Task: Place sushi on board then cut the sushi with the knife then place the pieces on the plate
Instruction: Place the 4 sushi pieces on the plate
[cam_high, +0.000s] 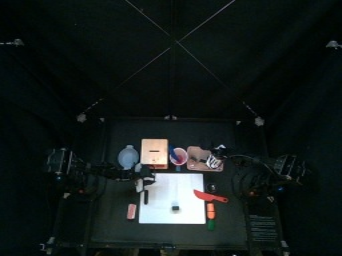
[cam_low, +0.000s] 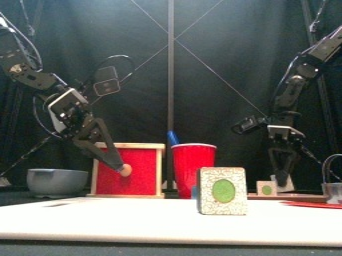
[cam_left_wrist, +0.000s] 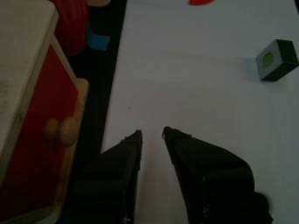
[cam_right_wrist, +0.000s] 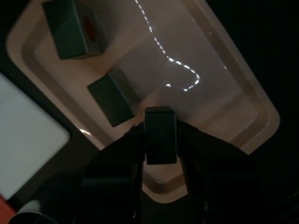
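Black tabletop, with the white cutting board at centre. One sushi block stands upright on the board, not yet collected. The red knife lies at the block's 2 o'clock, near the board's edge. The pink tray sits at 1 o'clock, beyond the board, and carries two placed blocks. The right gripper hangs over the tray, jaws clamped on a third block. The left gripper hovers at 10 o'clock, jaws narrow and empty, beside the wooden box. Cutting appears complete. Still to do: release the third block, then transfer the one on the board.
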